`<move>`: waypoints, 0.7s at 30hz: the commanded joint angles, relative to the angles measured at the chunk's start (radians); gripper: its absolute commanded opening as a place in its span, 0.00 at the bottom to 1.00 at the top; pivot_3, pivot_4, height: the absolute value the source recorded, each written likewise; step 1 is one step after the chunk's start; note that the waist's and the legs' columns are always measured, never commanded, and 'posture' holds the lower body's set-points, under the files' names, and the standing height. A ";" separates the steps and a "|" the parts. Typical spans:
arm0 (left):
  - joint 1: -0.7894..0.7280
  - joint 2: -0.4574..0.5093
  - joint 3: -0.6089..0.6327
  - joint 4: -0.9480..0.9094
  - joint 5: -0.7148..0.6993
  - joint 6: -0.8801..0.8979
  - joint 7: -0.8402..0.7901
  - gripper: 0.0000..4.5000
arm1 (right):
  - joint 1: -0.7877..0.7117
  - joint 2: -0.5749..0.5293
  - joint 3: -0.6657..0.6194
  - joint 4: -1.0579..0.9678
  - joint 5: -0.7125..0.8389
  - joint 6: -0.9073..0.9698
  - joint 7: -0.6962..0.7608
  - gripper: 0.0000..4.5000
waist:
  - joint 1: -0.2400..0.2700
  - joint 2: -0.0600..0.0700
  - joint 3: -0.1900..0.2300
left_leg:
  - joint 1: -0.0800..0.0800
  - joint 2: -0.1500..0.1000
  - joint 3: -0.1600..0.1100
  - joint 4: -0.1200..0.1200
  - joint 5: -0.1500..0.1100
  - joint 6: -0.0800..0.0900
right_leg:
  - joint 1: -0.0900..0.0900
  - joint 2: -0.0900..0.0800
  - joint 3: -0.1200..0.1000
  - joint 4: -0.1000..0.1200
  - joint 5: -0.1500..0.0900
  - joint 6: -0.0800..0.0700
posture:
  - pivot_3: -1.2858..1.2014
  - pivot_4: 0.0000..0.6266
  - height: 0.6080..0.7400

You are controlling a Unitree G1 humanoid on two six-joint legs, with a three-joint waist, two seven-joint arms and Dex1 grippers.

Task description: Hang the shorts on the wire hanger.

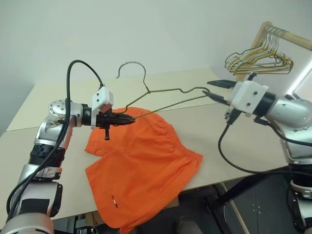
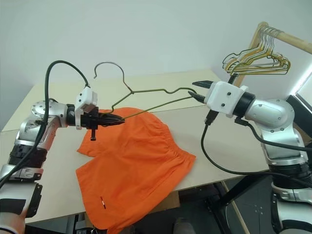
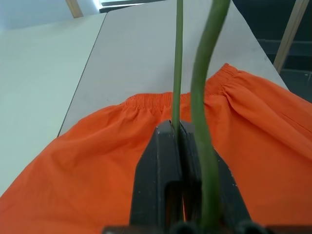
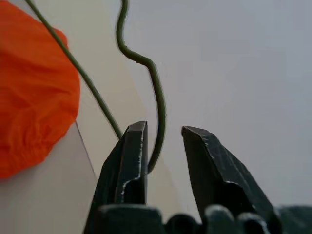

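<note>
shorts [image 1: 141,165] flat on table | left end effector [image 1: 127,118] clamped on wire hanger [image 1: 168,95] | right end effector [image 1: 218,90] apart

Materials as I see them from my station. The shorts [image 1: 141,165]: matt orange woven cloth, softly creased, gathered at the elastic waistband. The wire hanger [image 1: 168,91]: thin metal wire, dull olive-green finish, smooth, slight sheen. Bunched hangers [image 1: 258,61]: metal wire, gold and green, glossier. Rail [image 1: 287,36] above them: pale bare wood, matt. Table [image 1: 48,105]: smooth cream laminate, matt. Left gripper [image 1: 130,118] and right gripper [image 1: 213,89]: I read the fingers as black matt plastic, faintly scuffed.
</note>
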 commanded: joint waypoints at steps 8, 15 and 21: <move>-0.007 0.064 -0.088 0.016 0.178 -0.175 -0.015 0.00 | -0.095 -0.183 0.060 -0.088 0.181 0.403 0.305 0.99 | -0.003 0.000 0.000 | 0.001 0.001 0.000 0.000 0.000 0.000 | 0.000 0.000 0.000 0.000 0.000 0.000 | 0.50 0.00 1.00; -0.022 0.034 -0.097 0.001 0.171 -0.158 -0.033 0.00 | -0.361 -0.145 0.357 -0.072 0.094 0.819 0.427 0.99 | -0.002 0.001 0.000 | 0.000 0.004 0.001 0.002 -0.002 0.002 | -0.002 0.000 0.000 0.002 0.000 0.000 | 0.50 0.00 1.00; -0.010 0.025 -0.086 -0.027 0.161 -0.145 -0.032 0.00 | -0.447 0.014 0.551 0.088 -0.087 0.831 0.369 0.99 | -0.001 0.001 0.000 | -0.006 0.004 0.001 0.008 -0.004 0.002 | -0.005 0.000 -0.001 0.003 0.000 0.000 | 0.50 0.00 1.00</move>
